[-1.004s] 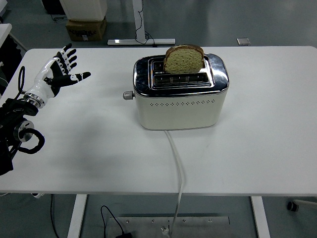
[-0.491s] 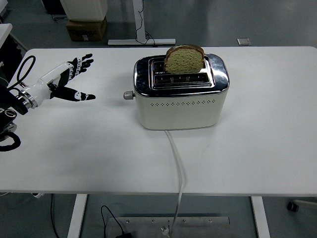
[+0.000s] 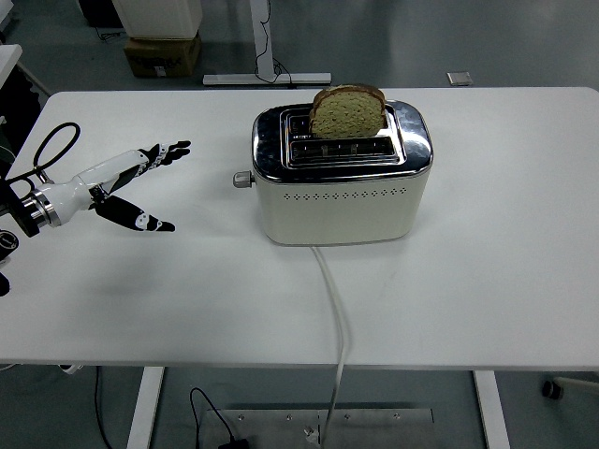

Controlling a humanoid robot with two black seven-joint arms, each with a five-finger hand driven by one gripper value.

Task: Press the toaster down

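A cream toaster (image 3: 342, 196) with a chrome top stands in the middle of the white table (image 3: 487, 271). A slice of brown bread (image 3: 347, 111) sticks up out of its rear slot. The toaster's lever knob (image 3: 242, 180) juts from its left end, raised. My left hand (image 3: 140, 182) is over the table to the left of the toaster, fingers spread and empty, turned edge-on, well apart from the lever. My right arm is out of view.
The toaster's white cord (image 3: 335, 309) runs from its front over the table's near edge. A cardboard box (image 3: 161, 54) and a desk leg stand on the floor behind the table.
My left hand has rotated from palm-down to edge-on, dropped lower, and moved right toward the toaster. The toaster and bread have not moved.
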